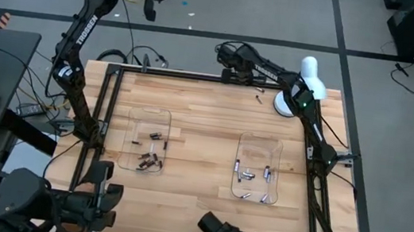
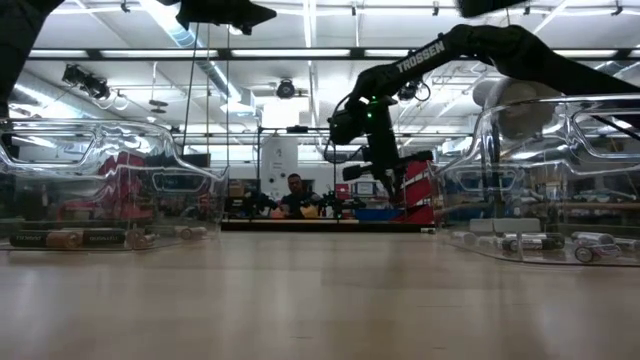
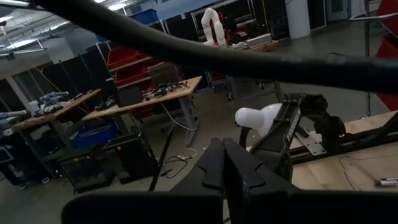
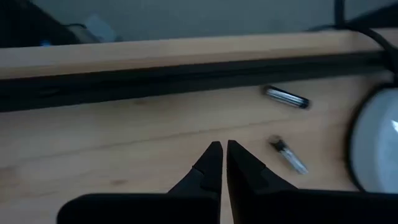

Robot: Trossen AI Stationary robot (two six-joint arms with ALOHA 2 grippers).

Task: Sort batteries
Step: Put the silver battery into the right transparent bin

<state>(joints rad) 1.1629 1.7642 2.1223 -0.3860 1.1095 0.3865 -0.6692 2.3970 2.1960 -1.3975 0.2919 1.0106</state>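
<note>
Right gripper (image 4: 219,144), jaws closed and empty, hovered at the bench's (image 1: 207,116) upper centre beside two loose batteries (image 4: 286,98). It should open before descending. Left gripper (image 3: 222,144), also closed, waited upper left.

even overhead light, soft focus close to the lenses

ceiling strip lights (image 2: 310,20) glare white in the low view and glint off the clear trays (image 2: 110,185); the wooden table (image 1: 208,108) is evenly lit, with faint shadows. the right wrist view is blurred throughout, and the left wrist view's near fingers are out of focus.
</note>
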